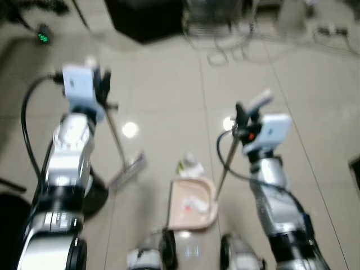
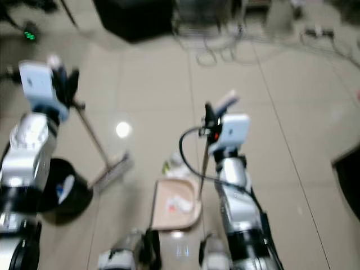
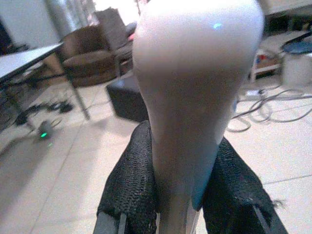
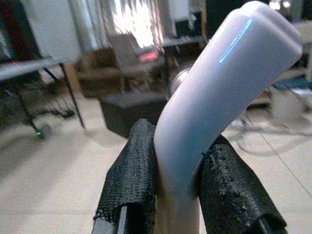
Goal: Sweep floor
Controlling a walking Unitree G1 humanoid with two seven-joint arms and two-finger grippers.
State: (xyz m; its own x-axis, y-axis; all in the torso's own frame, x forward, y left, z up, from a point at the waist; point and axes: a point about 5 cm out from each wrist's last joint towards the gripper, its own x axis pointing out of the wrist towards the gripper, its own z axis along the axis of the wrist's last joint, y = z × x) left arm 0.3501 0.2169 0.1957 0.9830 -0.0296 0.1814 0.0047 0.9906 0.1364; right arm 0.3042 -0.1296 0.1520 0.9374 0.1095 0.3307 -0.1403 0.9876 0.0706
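The left pincer (image 1: 100, 84) was closed around the top of a broom handle (image 3: 195, 97); in the left wrist view its two black fingers (image 3: 131, 190) pressed against both sides of the pale handle grip. From there the thin shaft ran down and toward the robot's right to the broom head (image 1: 128, 171), which rested on the tiled floor (image 1: 163, 95) just left of the dustpan (image 1: 193, 205).

The right pincer (image 1: 241, 115) was shut on the dustpan handle (image 4: 219, 97), whose curved white end stuck up past the fingers (image 4: 134, 180) in the right wrist view. The handle's rod sloped down to the pink dustpan, which sat on the floor between the two arms, close in front of the robot's feet. Some light scraps (image 1: 194, 203) lay inside the pan, and a small pale piece of litter (image 1: 190, 166) with a touch of yellow-green lay on the tiles just beyond the pan's far edge; blur hid what it was.

A black round bin (image 2: 70, 194) stood on the floor beside the left arm. Farther off, a dark box (image 1: 143, 19) and loose cables (image 1: 225, 53) lay on the floor, and a small green light (image 1: 43, 37) glowed at the far left.
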